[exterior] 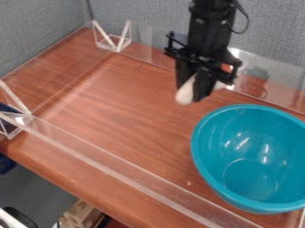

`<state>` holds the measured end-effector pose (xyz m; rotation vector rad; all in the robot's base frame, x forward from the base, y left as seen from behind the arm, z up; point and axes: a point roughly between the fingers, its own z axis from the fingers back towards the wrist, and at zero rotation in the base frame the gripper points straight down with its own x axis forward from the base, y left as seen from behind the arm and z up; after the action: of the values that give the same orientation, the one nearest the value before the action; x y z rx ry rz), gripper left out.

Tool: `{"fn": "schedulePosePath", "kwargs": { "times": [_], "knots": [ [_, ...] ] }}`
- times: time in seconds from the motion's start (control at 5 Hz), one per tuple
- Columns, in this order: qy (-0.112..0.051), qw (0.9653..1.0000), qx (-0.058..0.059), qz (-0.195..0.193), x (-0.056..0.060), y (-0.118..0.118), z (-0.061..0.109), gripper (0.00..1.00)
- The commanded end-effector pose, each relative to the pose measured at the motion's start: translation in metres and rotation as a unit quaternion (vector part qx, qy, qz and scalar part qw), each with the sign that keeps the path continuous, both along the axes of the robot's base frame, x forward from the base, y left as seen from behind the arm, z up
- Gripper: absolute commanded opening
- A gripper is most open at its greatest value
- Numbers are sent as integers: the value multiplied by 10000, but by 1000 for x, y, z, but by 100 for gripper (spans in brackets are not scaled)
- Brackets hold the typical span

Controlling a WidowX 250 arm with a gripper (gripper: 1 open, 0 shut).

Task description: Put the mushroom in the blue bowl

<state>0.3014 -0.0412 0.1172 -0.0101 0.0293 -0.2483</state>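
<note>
From my feed, the gripper (197,85) hangs from the black arm (212,27) and points straight down, its dark fingers (205,78) clamped on the mushroom (187,92). I can see the cream-white stem sticking out below and to the left of the fingers; I can't make out the orange-red cap clearly, so I cannot say which way it faces. The mushroom is held up off the wood, clear of the surface, with nothing touching it from beneath.

Moving outward, the blue bowl (248,156) sits to the lower right of the gripper, near the right edge of my view, resting upright on the desk (107,107). Its glossy teal inside holds nothing that I can make out. The mushroom is beside the bowl's far-left rim, not over the opening.

The desk is reddish-brown wood, and a low clear acrylic wall (95,160) runs round it. Two small clear triangular braces (113,36) stand at the back-left corner, and another sits at the left edge. A grey fabric panel (42,27) backs the scene.
</note>
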Motion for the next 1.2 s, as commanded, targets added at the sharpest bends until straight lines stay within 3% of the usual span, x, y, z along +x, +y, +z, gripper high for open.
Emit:
{"fn": "schedulePosePath", "kwargs": {
  "times": [0.0, 0.2, 0.6, 1.0],
  "knots": [
    [-381, 9992, -7, 154, 18, 17, 16, 0],
    [-400, 9991, -7, 115, 19, 16, 12, 0],
    [-420, 9988, -77, -239, 6, -13, 9, 0],
    [-571, 9984, 6, 25, 26, 17, 7, 0]
  ]
}}
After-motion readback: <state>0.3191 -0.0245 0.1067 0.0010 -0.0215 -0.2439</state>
